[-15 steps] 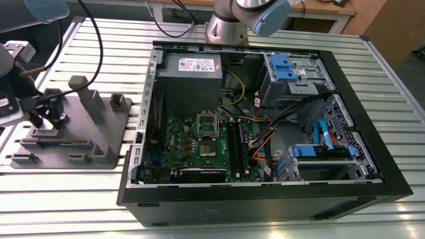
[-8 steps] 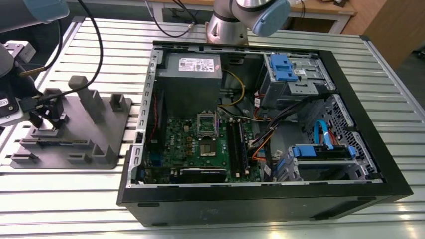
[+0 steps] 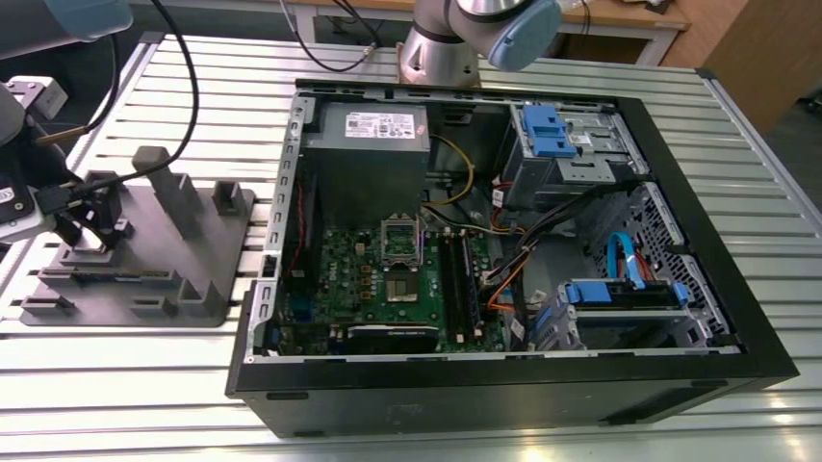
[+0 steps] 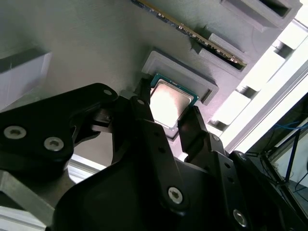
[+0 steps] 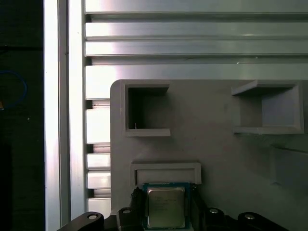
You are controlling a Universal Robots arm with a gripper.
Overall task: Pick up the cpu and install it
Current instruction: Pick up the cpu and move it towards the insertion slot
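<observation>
The cpu (image 4: 169, 102), a small square chip with a pale silver top and dark green rim, lies between my two black fingers in both wrist views, at the raised pocket (image 5: 166, 172) of the grey tray (image 5: 216, 144). My gripper (image 4: 168, 113) is shut on the cpu (image 5: 166, 208), one finger against each of two opposite edges. In the exterior view the gripper (image 3: 80, 236) stands low over the tray (image 3: 192, 260) at the exterior view's left. I cannot tell whether the chip is clear of the tray. The silver socket frame (image 3: 400, 241) sits on the green motherboard inside the case.
The open black computer case (image 3: 514, 385) fills the exterior view's middle and right, with cables, blue drive brackets and a power supply (image 3: 372, 130). Upright posts (image 3: 167, 188) rise from the tray close to the gripper. Everything rests on a slatted aluminium table (image 3: 129, 385).
</observation>
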